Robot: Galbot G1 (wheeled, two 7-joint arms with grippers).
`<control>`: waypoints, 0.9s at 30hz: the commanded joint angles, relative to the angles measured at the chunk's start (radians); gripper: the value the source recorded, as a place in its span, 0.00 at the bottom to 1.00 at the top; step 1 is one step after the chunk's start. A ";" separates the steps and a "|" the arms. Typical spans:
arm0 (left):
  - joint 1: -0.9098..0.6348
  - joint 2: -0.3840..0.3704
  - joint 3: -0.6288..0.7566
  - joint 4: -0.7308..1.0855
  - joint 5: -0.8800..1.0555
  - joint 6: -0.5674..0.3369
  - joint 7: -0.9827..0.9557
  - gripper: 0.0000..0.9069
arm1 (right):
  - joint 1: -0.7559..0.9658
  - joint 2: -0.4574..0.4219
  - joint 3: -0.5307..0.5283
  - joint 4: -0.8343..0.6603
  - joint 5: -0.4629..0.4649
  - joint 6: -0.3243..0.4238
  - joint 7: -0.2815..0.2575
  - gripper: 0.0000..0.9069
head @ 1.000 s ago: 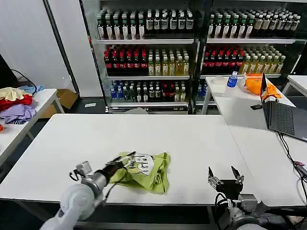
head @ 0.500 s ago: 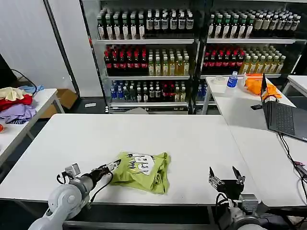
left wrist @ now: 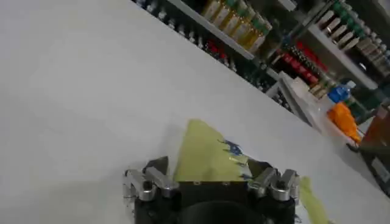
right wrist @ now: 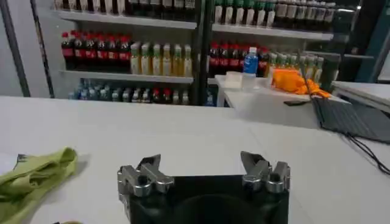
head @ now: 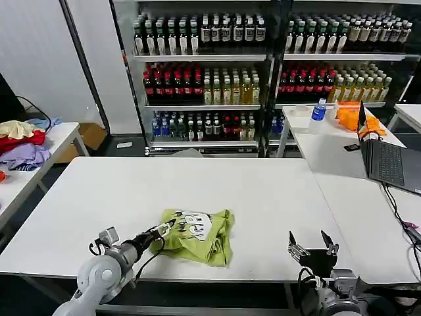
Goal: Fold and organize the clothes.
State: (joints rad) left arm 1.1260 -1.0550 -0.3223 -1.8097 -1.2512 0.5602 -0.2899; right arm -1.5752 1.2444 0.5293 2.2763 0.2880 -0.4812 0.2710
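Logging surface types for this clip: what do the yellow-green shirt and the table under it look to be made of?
T-shirt: thin, soft matte fabric, probably cotton knit; it lies in limp creases with a white print. Table: smooth white top, faint sheen, likely laminate or coated board. Left gripper is at the shirt's edge; right gripper is open, apart.

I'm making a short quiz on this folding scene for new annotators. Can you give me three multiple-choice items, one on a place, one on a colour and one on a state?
1. Where does the T-shirt lie?
A. near the front edge of the white table
B. on the shelf
C. on the laptop

2. What colour is the T-shirt?
A. blue
B. yellow-green
C. black

3. How is the right gripper?
A. shut on the T-shirt
B. open, holding nothing
C. shut on a bottle

Answers: 1 A, it lies bunched near the front edge, with the left gripper at its side. 2 B, lime fabric with white print. 3 B, its fingers stand apart, clear of the shirt.
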 commanded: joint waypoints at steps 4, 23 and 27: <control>-0.012 -0.036 0.013 0.042 -0.027 -0.015 0.014 0.02 | -0.003 0.001 0.000 0.001 -0.001 0.000 0.001 1.00; -0.010 -0.023 -0.089 -0.011 -0.238 -0.021 0.045 0.02 | -0.009 -0.004 0.009 0.013 0.002 -0.006 0.003 1.00; -0.006 0.040 -0.177 -0.031 -0.278 -0.014 0.029 0.02 | -0.004 -0.009 0.017 0.016 0.011 -0.006 0.003 1.00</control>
State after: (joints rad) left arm 1.1195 -1.0885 -0.3717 -1.7963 -1.4139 0.5446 -0.2549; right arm -1.5819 1.2383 0.5404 2.2898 0.2929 -0.4864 0.2739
